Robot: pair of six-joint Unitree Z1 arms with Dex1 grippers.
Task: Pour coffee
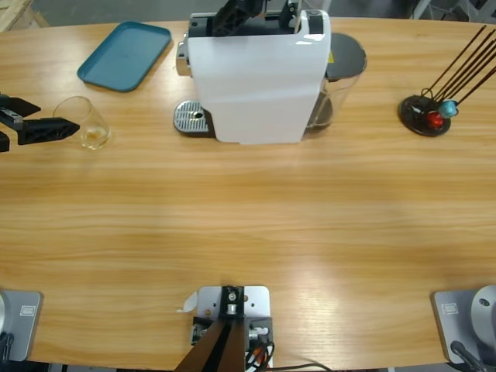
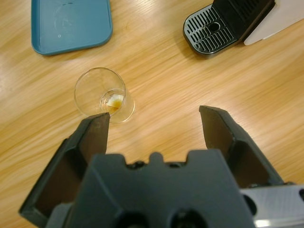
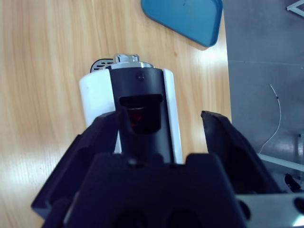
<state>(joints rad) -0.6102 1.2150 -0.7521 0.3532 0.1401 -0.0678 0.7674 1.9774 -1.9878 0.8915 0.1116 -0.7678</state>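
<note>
A thin layer of amber-brown coffee (image 2: 113,105) sits in the bottom of a small clear glass tumbler (image 1: 89,122), which stands upright on the long wooden desk (image 1: 248,232) near its left end, below a flat teal tray (image 1: 124,54) that holds nothing. The left gripper (image 2: 154,123) has its jaws wide; one tip is just beside the glass, which is not between them. I'd judge this the reach for the glass, so next the jaws must straddle it and close without tipping it. The right gripper (image 3: 159,118) hangs over the top of the big white boxy coffee machine (image 1: 260,74), jaws wide and empty. Its metal drip grate (image 1: 191,118) is bare
</note>
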